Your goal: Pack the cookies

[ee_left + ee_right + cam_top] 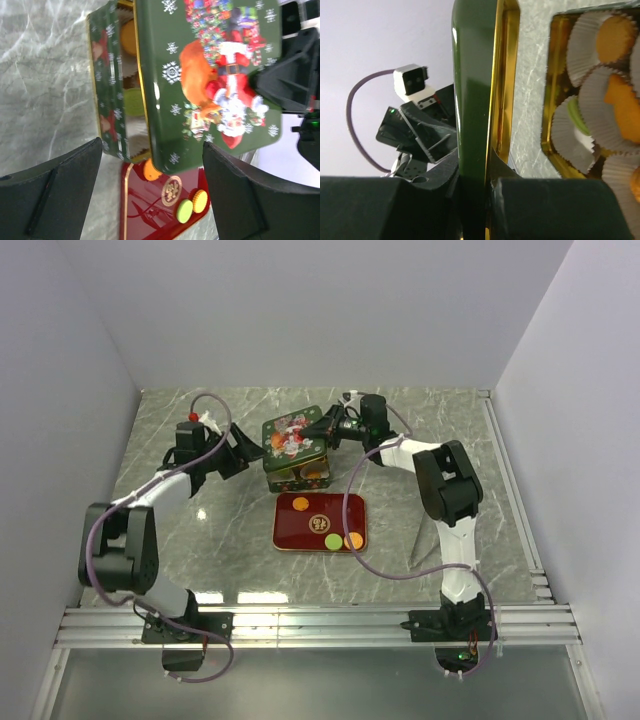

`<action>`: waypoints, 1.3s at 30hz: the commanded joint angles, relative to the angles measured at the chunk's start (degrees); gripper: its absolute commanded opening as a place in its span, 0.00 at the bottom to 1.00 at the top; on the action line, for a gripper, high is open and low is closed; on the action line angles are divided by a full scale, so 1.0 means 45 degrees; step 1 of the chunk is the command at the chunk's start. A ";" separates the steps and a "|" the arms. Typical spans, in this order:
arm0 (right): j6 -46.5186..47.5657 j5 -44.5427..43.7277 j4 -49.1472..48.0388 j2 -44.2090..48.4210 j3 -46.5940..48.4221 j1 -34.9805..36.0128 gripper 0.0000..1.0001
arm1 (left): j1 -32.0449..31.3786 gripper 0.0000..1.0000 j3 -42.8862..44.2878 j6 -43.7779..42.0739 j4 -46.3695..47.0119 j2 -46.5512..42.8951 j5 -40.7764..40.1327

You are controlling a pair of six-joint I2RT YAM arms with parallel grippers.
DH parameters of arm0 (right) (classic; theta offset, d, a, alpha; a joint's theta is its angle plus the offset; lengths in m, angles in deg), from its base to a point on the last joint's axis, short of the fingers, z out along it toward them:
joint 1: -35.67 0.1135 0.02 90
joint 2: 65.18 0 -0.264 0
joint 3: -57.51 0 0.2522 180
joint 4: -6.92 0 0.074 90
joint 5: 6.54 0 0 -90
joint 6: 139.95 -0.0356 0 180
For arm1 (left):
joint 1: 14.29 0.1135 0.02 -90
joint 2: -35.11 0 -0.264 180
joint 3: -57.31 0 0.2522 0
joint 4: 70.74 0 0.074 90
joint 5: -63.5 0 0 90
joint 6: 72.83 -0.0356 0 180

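Green lid (292,432) (Santa print) pinched in the closed right gripper (472,200) above the tin (297,472) at frame centre, left gripper (243,447) wide open beside it, three cookies (333,541) on red tray (290,530) below

The left arm (130,540) and right arm (445,485) are built alike: bulky black joint housings joined by white links, each on a black base at the near edge. A purple left cable (349,117) and a purple right cable (347,510) loop alongside. The left wrist camera (412,82) is a white box with one dark square face. The left gripper (152,150) has thick, matte black fingers (60,190).
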 commanded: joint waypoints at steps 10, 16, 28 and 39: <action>0.0659 0.0067 0.0593 -0.0901 0.1621 0.0116 0.03 | 0.0031 0.85 0.0963 0.0241 0.2204 0.2939 0.1431; 0.0600 0.0145 0.0515 -0.1253 0.1583 0.0136 0.03 | 0.0012 0.83 0.1335 0.0437 0.2595 0.3780 0.1783; 0.1264 0.0125 0.1043 -0.1097 0.1037 0.0155 0.04 | 0.0012 0.80 0.1531 0.0593 0.2713 0.4425 0.1939; 0.2358 -0.0050 0.2116 -0.0707 0.0314 0.0194 0.07 | -0.0164 0.71 0.1569 0.0339 0.2499 0.4854 0.2076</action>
